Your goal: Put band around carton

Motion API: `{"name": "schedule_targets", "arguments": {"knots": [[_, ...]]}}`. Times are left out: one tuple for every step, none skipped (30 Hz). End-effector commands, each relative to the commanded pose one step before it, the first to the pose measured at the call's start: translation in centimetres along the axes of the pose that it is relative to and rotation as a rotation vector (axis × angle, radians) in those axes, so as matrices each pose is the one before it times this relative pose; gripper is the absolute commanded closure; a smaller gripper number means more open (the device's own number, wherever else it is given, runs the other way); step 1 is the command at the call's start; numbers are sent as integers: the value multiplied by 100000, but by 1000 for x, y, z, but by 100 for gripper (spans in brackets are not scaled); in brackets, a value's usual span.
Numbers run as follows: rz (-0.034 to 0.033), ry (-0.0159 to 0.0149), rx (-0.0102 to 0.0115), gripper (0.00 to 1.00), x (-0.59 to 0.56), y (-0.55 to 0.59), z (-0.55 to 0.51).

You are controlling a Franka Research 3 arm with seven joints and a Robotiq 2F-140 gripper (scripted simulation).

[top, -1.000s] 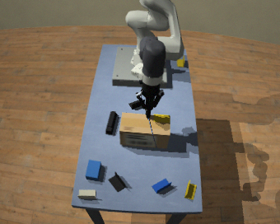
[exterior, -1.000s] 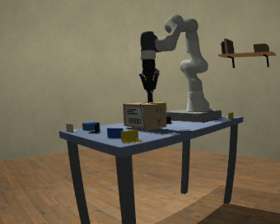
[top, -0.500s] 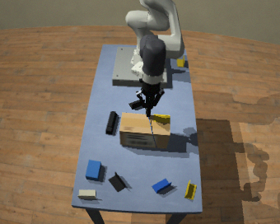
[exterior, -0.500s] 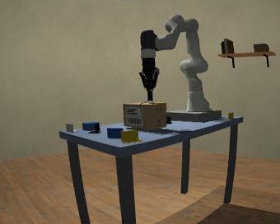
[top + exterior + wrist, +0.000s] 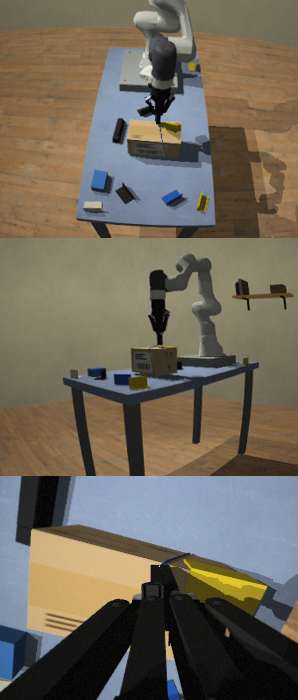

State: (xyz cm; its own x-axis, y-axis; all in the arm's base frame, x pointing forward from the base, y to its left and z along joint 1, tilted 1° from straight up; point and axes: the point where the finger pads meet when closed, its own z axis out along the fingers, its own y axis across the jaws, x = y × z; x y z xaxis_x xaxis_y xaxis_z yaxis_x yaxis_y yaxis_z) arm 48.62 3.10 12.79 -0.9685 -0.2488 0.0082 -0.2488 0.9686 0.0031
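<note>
the blue tabletop [image 5: 105, 79] is carrying everything, with the white arm [image 5: 175, 31] standing on a grey base plate [image 5: 128, 83] at its far end and reaching forward over the middle. the cardboard carton [image 5: 146, 139] is sitting flat near the centre, with a yellow corner guard [image 5: 172, 126] resting on its far right top corner. the end effector [image 5: 158, 117] is pointing straight down at the carton's far top edge, its fingers clenched on the thin dark band [image 5: 162, 142], which is running over the top and down the near face beside the guard. a black bar [image 5: 118, 129] is lying just left of the carton. a blue block [image 5: 99, 180], a black angle piece [image 5: 124, 192], a blue angle piece [image 5: 172, 198], a yellow angle piece [image 5: 202, 201] and a pale block [image 5: 92, 206] are lying along the near edge
</note>
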Motion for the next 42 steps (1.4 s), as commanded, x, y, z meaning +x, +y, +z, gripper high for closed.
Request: {"name": "schedule_targets", "arguments": {"knots": [[-194,-8,-28,90,66,11,-175],[0,0,0,90,34,10,0],[0,0,0,90,42,12,0],[0,0,0,90,50,14,0],[0,0,0,90,58,16,0],[0,0,0,90,65,18,0],[0,0,0,90,73,20,0],[0,0,0,90,80,22,0],[0,0,0,90,87,24,0],[0,0,0,90,93,26,0],[0,0,0,90,99,27,0],[0,0,0,90,104,29,0],[0,0,0,90,108,30,0],[0,0,0,90,112,31,0],[0,0,0,90,114,32,0],[0,0,0,90,117,32,0],[0,0,0,90,0,0,0],[0,0,0,90,0,0,0],[0,0,0,90,118,33,0],[0,0,0,90,118,33,0],[0,0,0,90,117,32,0],[0,0,0,90,116,32,0],[0,0,0,90,113,31,0],[0,0,0,90,110,30,0],[0,0,0,90,106,29,0],[0,0,0,90,101,28,0],[0,0,0,90,95,26,0],[0,0,0,90,89,25,0],[0,0,0,90,82,23,0],[0,0,0,90,75,21,0],[0,0,0,90,67,19,0],[0,0,0,90,59,17,0],[0,0,0,90,51,14,0],[0,0,0,90,0,0,0],[0,0,0,90,0,0,0],[0,0,0,90,44,12,0],[0,0,0,90,36,10,0],[0,0,0,90,28,8,0],[0,0,0,90,21,6,0],[0,0,0,90,15,4,0],[0,0,0,90,10,3,0],[0,0,0,90,5,1,0]]}}
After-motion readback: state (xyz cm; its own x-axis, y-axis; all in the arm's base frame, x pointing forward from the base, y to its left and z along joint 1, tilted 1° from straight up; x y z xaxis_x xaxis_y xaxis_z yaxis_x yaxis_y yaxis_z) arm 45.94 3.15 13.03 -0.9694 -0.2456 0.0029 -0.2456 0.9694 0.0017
